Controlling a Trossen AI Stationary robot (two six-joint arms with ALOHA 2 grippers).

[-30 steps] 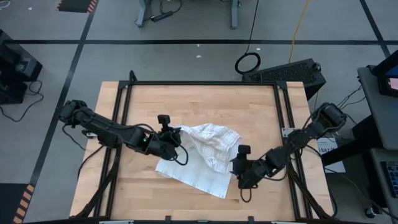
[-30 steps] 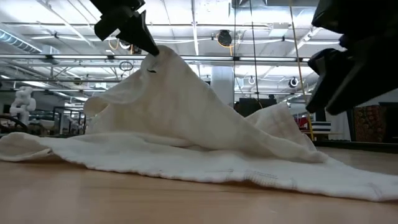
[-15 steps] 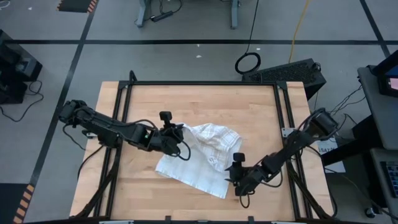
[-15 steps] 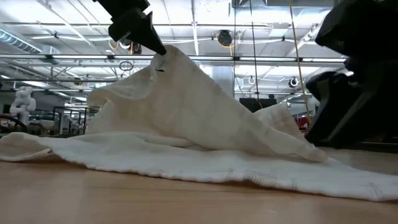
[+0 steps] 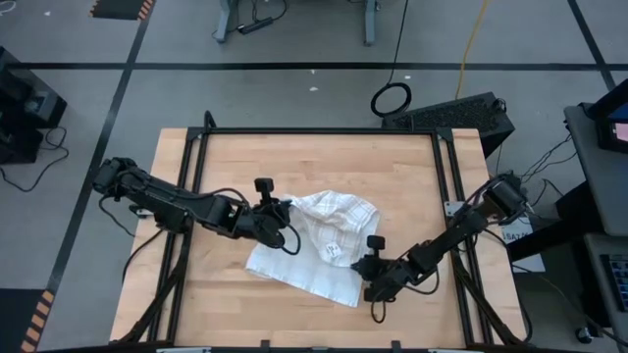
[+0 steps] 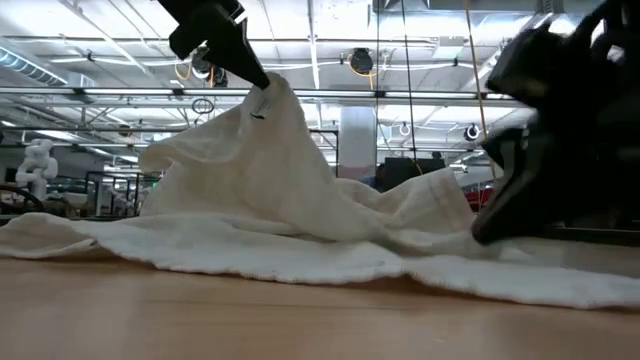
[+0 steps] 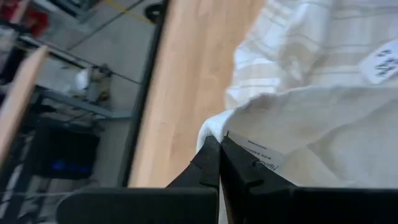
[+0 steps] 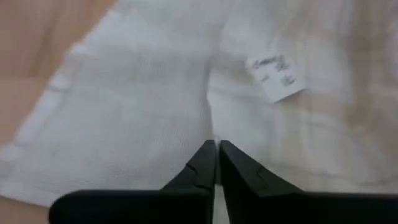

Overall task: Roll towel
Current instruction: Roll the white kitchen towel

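Note:
The white plaid towel lies crumpled on the middle of the wooden table. Its left part is pulled up into a peak, while its near and right parts rest flat on the wood. A small white tag shows on its upper face. My left gripper is shut on the peak. My right gripper is low at the towel's right side, shut on the cloth there. My left gripper pinches the towel's edge between its two fingers, right beside a small printed label. The fingers slant down from the table's left. That part is lifted clear, and the cloth drapes from it down to the table. My right gripper pinches the towel at a crease near its right edge, between its two fingertips. The fingers slant down from the table's right and near side. The cloth around them lies on the table; one layer or several, I cannot tell.
Black frame rails run along the table's left, right and far sides. Bare wood shows beyond the towel toward the far edge and along the near edge. A black box stands beyond the far right corner.
My right gripper has sunk toward the table, moved left onto the towel's right side and shut on the cloth. The towel's right-hand fold has sagged lower. The peak held by my left gripper stays up.

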